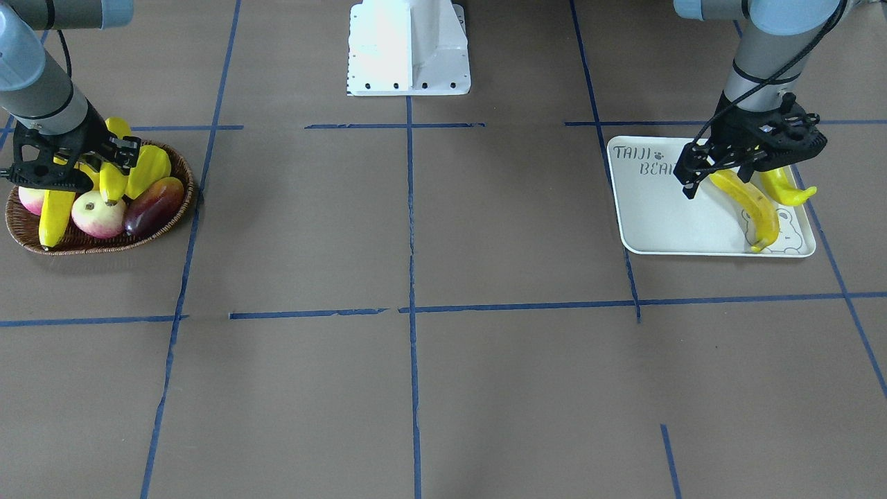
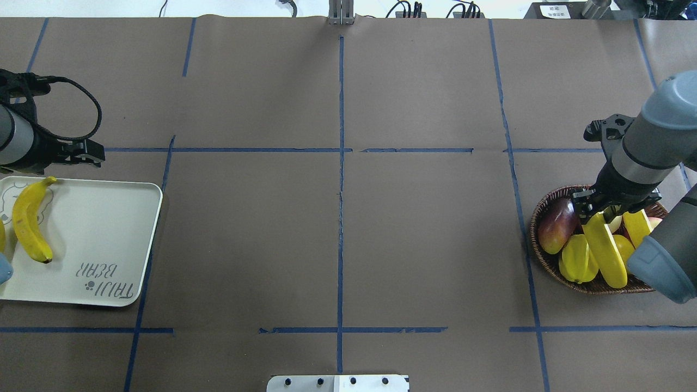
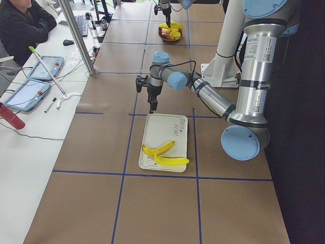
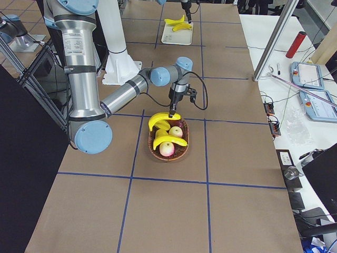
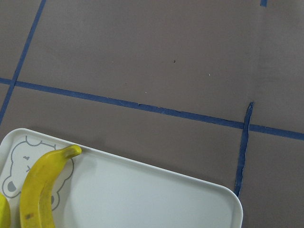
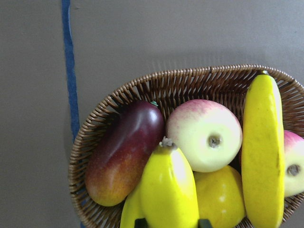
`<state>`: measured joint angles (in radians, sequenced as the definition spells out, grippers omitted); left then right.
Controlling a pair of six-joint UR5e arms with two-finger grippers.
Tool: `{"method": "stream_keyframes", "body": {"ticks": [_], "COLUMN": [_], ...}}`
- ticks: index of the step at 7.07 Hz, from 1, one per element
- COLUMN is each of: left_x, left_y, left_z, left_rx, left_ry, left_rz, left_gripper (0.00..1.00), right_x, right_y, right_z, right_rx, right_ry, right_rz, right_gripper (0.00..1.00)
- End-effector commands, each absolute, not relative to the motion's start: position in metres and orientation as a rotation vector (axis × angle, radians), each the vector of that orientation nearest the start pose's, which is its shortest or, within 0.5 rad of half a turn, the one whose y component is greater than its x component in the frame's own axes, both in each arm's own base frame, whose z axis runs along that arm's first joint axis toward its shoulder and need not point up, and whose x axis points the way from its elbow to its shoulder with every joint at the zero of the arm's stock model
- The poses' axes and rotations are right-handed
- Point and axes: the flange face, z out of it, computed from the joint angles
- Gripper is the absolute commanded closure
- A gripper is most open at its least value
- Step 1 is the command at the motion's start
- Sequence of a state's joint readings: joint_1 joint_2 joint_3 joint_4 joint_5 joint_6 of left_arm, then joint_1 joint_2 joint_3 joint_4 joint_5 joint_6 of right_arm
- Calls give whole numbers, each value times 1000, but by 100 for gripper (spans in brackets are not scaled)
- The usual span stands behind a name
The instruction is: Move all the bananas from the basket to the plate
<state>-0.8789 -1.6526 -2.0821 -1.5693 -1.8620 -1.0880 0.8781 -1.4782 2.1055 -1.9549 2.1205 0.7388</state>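
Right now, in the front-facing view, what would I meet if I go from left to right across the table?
basket → white robot base → plate

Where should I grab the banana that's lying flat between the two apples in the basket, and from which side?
Grip the flat banana at its middle, across its narrow width, coming straight down. It lies over the apples, top bare, while its ends reach the basket rim. Probably wait until the right gripper lifts the second banana away.
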Motion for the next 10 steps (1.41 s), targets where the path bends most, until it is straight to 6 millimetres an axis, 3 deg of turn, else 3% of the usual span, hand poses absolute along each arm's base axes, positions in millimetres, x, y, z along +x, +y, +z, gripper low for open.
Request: {"method": "stream_keyframes", "body": {"ticks": [1, 2, 5, 7, 8, 10], "left_x": [236, 237, 255, 274, 283, 317], "left_y": [-449, -449, -453, -448, -431, -410], "left_z": [389, 388, 340, 272, 232, 186], "left_rx": [150, 152, 89, -34, -70, -215], "left_ry": [640, 642, 756, 939, 1030, 1103], "left_rz": [-302, -300, -394, -462, -470, -602], "left_gripper": [0, 0, 0, 0, 0, 0], "right_x": [-209, -201, -204, -214, -216, -222], "right_y": [-429, -441, -477, -499, -507, -512], "right_z": [373, 342, 238, 208, 200, 176], "right_rx": [-189, -215, -13, 142, 212, 337], "right_ry": [-605, -739, -918, -1084, -1168, -1224], "right_rz": [-23, -19, -32, 106, 189, 336], "right_gripper": [100, 100, 100, 100, 100, 100]}}
